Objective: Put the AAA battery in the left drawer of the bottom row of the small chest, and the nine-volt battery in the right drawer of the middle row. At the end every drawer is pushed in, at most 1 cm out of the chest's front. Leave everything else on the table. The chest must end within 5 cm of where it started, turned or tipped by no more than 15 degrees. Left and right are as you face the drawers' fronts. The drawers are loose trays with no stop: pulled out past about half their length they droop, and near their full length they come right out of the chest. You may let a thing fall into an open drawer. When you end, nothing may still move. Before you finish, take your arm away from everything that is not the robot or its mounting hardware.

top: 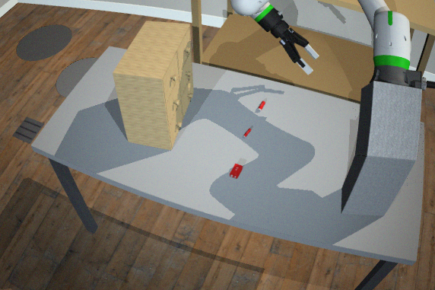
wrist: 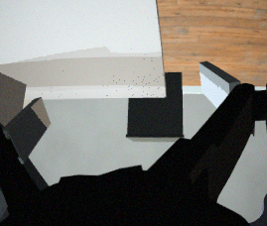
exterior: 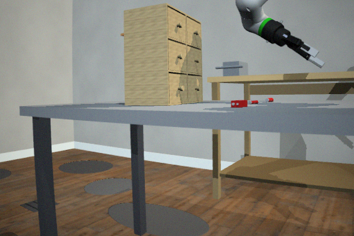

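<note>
Grey rectangular worktop [top: 114, 166] carrying a tall light-wood chest [top: 148, 94] of six knobbed drawers — two columns, three rows — all drawer fronts flush with the chest face. Three red batteries lie apart on the worktop in a loose line in front of the drawers: a blocky red nine-volt battery [top: 236, 170] nearest the worktop's front edge, a slim red-and-silver AAA battery [top: 247, 131] in the middle, and a thicker red-and-silver cylindrical battery [top: 261, 105] farthest back. The white-and-green arm's black gripper [top: 308, 60] hangs well above the worktop — fingers spread wide, holding nothing — tilted downward, near the grey pedestal [top: 388, 139].
</note>
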{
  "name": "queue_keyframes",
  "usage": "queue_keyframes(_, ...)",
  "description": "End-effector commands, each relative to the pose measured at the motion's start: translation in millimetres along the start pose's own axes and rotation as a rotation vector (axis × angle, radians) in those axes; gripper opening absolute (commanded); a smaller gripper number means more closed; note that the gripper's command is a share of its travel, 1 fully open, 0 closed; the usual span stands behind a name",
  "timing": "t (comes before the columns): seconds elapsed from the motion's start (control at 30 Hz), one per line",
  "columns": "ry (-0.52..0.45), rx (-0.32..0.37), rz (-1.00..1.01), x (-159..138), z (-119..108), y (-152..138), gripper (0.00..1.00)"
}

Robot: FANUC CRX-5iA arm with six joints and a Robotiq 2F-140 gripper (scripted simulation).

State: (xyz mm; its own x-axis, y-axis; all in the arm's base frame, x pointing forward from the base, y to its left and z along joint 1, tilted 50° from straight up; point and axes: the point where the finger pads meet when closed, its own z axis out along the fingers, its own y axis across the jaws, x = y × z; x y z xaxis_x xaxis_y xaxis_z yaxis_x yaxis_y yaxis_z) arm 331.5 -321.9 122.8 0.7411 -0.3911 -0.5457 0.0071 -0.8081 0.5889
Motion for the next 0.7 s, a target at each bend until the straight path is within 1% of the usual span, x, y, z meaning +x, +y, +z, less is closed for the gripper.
queue_keyframes(0.0,0.0,0.0,0.0,0.0,-0.2,0.0,1.0)
queue_keyframes(0.57,0.001,0.0,0.0,0.1,-0.3,-0.2,1.0)
queue_keyframes(0.67,0.017,-0.014,0.004,3.3,-7.1,-6.7,1.0)
